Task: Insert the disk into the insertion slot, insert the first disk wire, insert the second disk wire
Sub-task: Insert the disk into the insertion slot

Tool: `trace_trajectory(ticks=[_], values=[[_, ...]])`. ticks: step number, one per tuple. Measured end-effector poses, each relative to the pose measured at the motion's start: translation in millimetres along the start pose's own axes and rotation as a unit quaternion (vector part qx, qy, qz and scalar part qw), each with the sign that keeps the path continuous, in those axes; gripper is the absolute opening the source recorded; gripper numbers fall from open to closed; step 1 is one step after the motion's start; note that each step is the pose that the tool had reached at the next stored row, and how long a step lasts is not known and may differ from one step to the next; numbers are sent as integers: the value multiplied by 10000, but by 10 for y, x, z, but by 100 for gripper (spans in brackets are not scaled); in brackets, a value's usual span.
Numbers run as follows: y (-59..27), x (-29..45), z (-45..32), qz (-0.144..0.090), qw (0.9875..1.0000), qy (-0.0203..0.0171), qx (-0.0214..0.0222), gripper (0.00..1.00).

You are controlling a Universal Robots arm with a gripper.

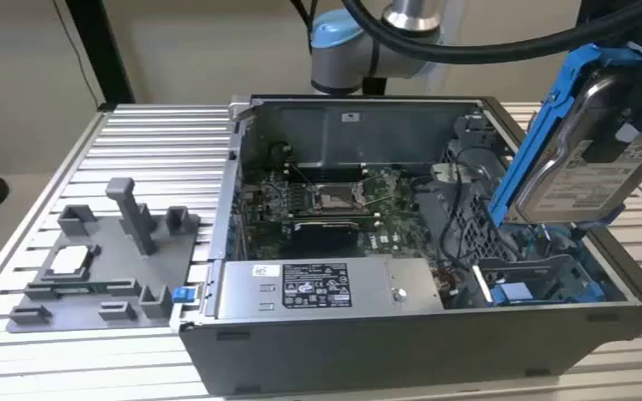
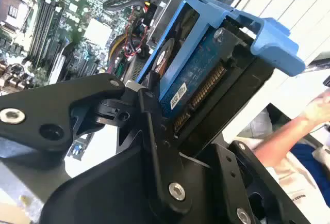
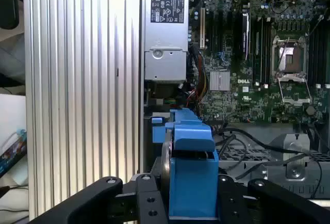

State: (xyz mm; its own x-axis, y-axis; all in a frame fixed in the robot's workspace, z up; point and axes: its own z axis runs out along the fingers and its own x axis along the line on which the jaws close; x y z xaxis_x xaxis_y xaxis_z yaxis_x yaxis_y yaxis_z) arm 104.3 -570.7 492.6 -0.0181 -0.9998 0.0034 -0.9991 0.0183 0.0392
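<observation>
While the disk (image 1: 575, 163) hangs tilted on edge at about three o'clock in the exterior view, above the open computer case (image 1: 410, 342), the gripper (image 3: 190, 195) pinches its blue carrier between its jaws in both wrist views. A blue-railed drive bay (image 1: 518, 292) lies below at four o'clock, the motherboard (image 1: 333, 200) at centre, and a grey fixture block (image 1: 109, 251) at eight o'clock on the slatted table (image 1: 154, 142).
</observation>
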Motion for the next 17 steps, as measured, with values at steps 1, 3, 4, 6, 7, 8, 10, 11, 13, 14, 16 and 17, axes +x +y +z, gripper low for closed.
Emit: trace_trajectory(ticks=[1, 3, 4, 6, 7, 8, 10, 11, 13, 14, 16, 17], values=[[0, 0, 0, 0, 10000, 0, 0, 0], [0, 0, 0, 0, 10000, 0, 0, 0], [0, 0, 0, 0, 10000, 0, 0, 0], [-1, 0, 0, -1, 10000, 0, 0, 0], [-1, 0, 0, 0, 10000, 0, 0, 0], [-1, 0, 0, 0, 10000, 0, 0, 0], [-1, 0, 0, 0, 10000, 0, 0, 0], [-4, 0, 1, 0, 10000, -1, 0, 0], [-19, 3, 14, 0, 10000, -1, 0, 0], [-32, 8, 26, 0, 10000, -1, 0, 0], [-59, 36, 60, 0, 10000, -3, 0, 0], [-71, 55, 76, 0, 10000, -6, 0, 0]])
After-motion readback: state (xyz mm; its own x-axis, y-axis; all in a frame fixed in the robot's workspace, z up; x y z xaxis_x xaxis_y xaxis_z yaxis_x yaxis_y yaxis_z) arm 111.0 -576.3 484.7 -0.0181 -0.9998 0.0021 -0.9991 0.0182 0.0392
